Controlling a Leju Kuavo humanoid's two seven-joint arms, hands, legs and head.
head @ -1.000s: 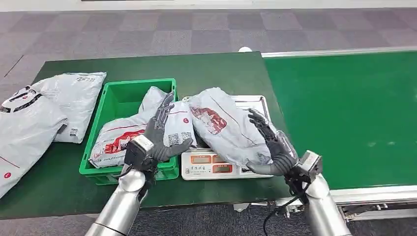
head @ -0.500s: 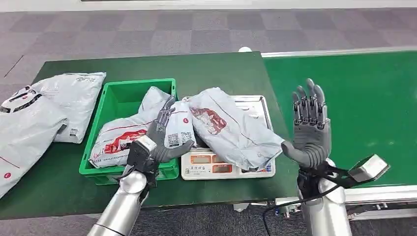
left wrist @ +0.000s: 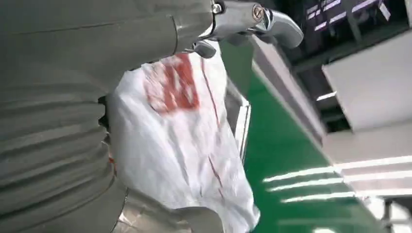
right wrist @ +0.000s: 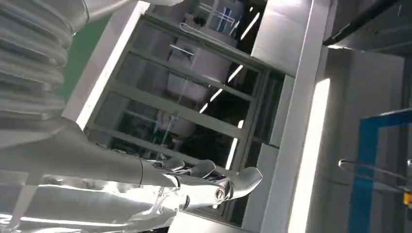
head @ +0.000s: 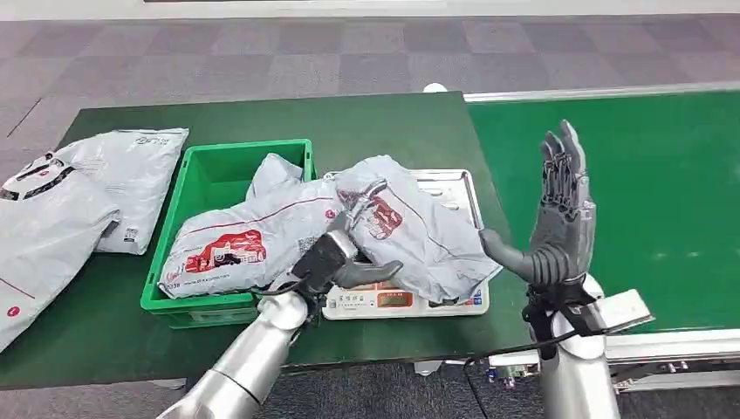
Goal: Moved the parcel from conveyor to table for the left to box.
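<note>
Spans the right side: green conveyor (head: pixel 628 201), cut off at the frame edge. Lies on the scale (head: pixel 454 188), mostly hiding it: grey parcel (head: pixel 410 231). Raised beside it, fingers straight and spread, holding nothing: right hand (head: pixel 558 218). Touches the parcel's near edge, grasp unclear: left hand (head: pixel 336 253).

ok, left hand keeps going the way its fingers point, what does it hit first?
The left hand points up and right at the parcel lying on the scale. Its fingertips look already at the parcel's red print, so that comes first. Whether they touch yet is unclear.
</note>
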